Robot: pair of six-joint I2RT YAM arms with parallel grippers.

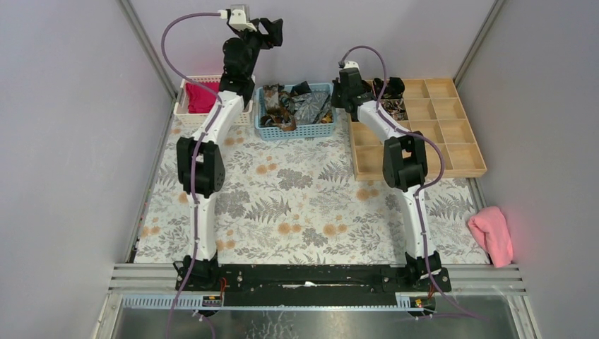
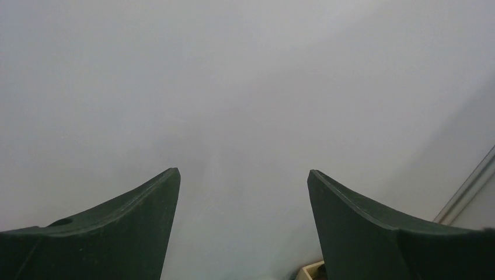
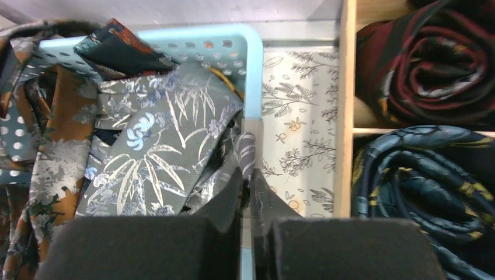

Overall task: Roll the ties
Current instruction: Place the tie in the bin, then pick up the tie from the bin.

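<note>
Several loose patterned ties [image 1: 293, 106] lie heaped in a light blue basket [image 1: 297, 132]. In the right wrist view a grey tie with pale leaves [image 3: 157, 146] drapes up to the basket's right rim [image 3: 252, 70]. My right gripper [image 3: 248, 172] is shut there, and a fold of that grey tie runs into its tips. In the top view it [image 1: 335, 104] hangs over the basket's right end. Rolled ties, one dark red [image 3: 426, 58] and one dark blue [image 3: 420, 186], fill two tray compartments. My left gripper [image 2: 243, 172] is open and empty, raised high [image 1: 272, 32] facing the back wall.
A wooden compartment tray [image 1: 417, 171] stands right of the blue basket. A white basket with a magenta cloth [image 1: 201, 95] sits at the back left. A pink cloth [image 1: 491, 233] lies at the right edge of the floral table cover [image 1: 297, 205].
</note>
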